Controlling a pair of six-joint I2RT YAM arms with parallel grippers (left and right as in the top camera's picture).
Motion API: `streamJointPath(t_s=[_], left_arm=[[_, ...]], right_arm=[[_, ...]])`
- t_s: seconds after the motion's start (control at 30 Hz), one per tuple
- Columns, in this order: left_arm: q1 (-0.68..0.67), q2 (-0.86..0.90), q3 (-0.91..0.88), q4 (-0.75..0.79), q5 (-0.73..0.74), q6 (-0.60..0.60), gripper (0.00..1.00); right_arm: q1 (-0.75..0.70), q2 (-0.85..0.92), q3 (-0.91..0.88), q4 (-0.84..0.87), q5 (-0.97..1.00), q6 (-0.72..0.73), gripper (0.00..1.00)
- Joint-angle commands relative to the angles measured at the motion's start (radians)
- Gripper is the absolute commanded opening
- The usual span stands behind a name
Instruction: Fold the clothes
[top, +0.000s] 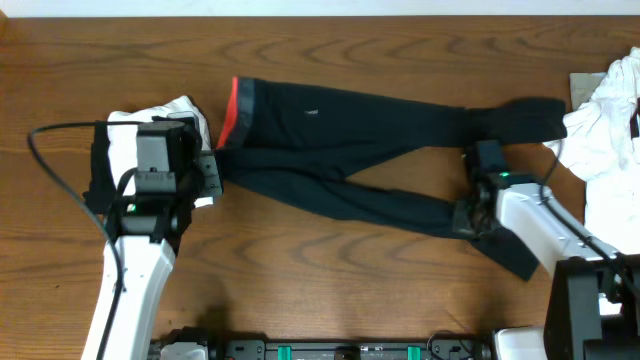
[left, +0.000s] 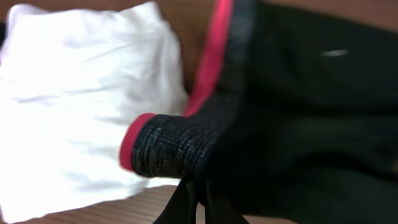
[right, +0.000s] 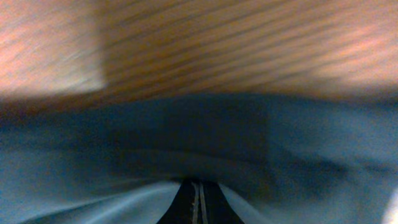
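black trousers (top: 340, 125) were pinched at both ends: left gripper (top: 210, 165) clamped on the waistband (left: 174, 149), right gripper (top: 470, 215) on the near leg (top: 400, 207); lifting evenly would keep them taut.

There is one pair of black trousers (top: 340, 110). It has two long legs and one red and grey waistband (top: 238, 110). There are two heaps of white clothes: one white heap on the left (top: 165, 112) and one white heap on the right (top: 605, 130). There are two robot arms, the left arm (top: 130, 280) and the right arm (top: 545, 225). Each arm has one gripper, so that makes two: the left gripper (top: 212, 172) and the right gripper (top: 468, 215). There are some black cables (top: 33, 137) and one wooden table (top: 330, 290).
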Motion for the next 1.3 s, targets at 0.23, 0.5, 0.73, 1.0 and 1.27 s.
streamJointPath(t_s=[0.23,0.5,0.73,1.0,1.27], left_arm=[[0.002,-0.068,0.029,-0.094,0.164,-0.01,0.06],[-0.137,-0.069,0.029,-0.118,0.224,-0.032,0.11],[-0.172,-0.077,0.039,-0.184,-0.007,-0.032,0.46],[-0.172,-0.105,0.149,-0.197,-0.008,-0.032,0.49],[-0.172,-0.108,0.179,-0.205,-0.009,-0.032,0.49]], right_arm=[[-0.242,0.003,0.274,-0.084,-0.263,-0.2,0.01],[-0.093,0.003,0.31,-0.135,-0.752,-0.413,0.18],[0.191,0.007,0.31,0.006,-0.773,-0.419,0.38],[0.434,0.15,0.309,0.367,-0.611,-0.238,0.17],[0.572,0.399,0.313,0.631,-0.743,-0.159,0.15]])
